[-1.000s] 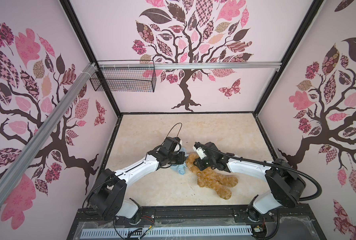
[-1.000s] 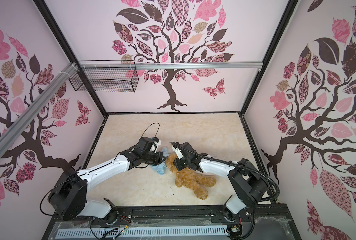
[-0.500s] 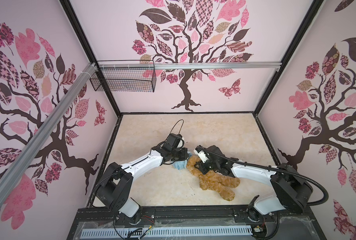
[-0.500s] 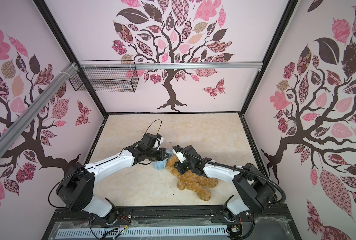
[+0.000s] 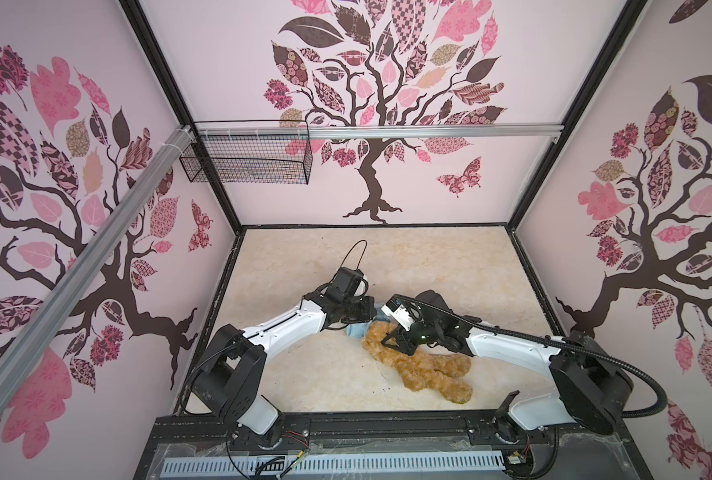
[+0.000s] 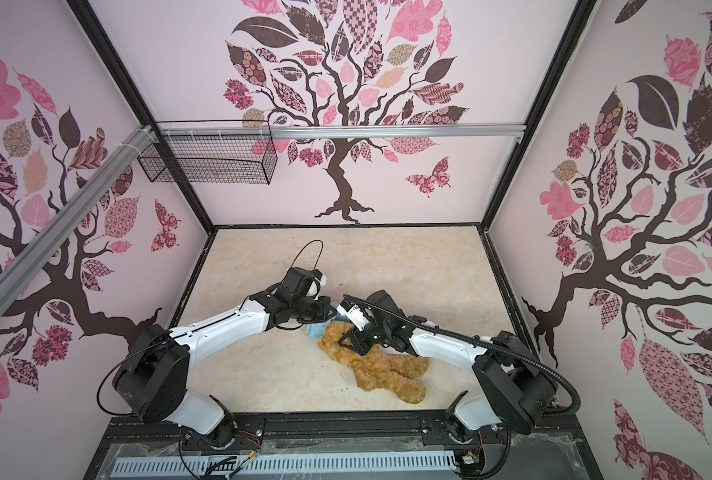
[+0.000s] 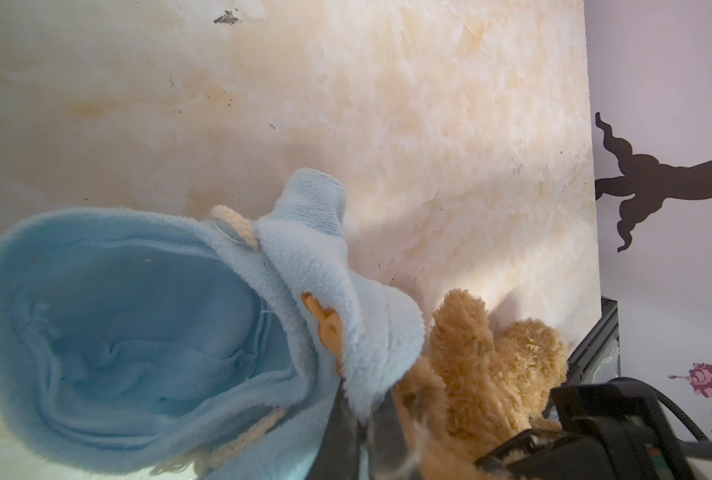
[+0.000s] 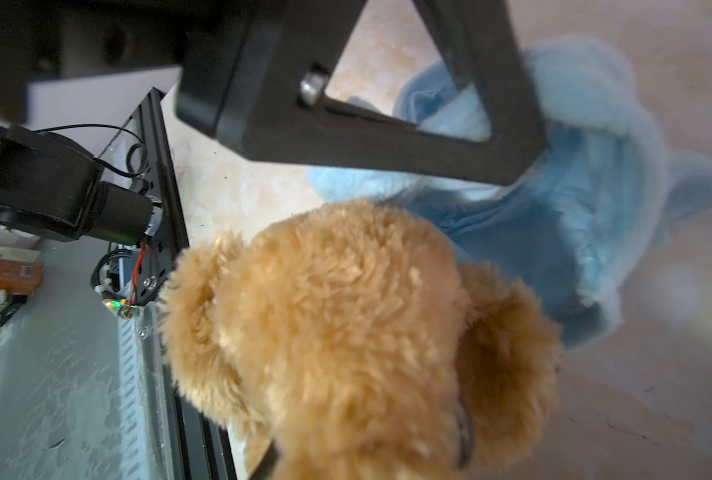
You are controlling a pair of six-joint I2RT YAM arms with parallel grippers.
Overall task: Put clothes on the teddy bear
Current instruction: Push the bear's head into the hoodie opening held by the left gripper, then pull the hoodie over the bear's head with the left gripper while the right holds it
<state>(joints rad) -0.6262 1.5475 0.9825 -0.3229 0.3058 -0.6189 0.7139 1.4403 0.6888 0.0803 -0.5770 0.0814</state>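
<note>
So the whole thing sits inside a booth with pink tree-decal walls (image 5: 371, 124), and the floor of it is a cream marble-look tabletop (image 5: 304, 374). Both arms reach in from the bottom edge and meet just below the middle of both top views. A black wire basket (image 5: 246, 160) hangs on the back wall, upper left of the frame. The teddy bear (image 5: 425, 365) lies flat on the tabletop, lower middle and a bit right in both top views (image 6: 379, 365), head pointing up-left and legs trailing toward the lower right. Right at its head, touching it, is the light blue hoodie (image 5: 356, 330), a small bunched lump. In the left wrist view the hoodie (image 7: 138, 332) gapes open on the left of the frame, with the bear (image 7: 483, 365) pressed against it lower right. The right gripper (image 5: 391, 338) is down on the bear's head end, jaws set narrow and pinching the fur; the fuzzy head (image 8: 346, 311) fills the right wrist view. The left gripper (image 7: 358, 428) is clamped tight on the hoodie's fleece edge at the bottom of the frame. Tiny details: an orange patch (image 7: 325, 324) on the hoodie, and a cream cord (image 7: 238, 226).
</note>
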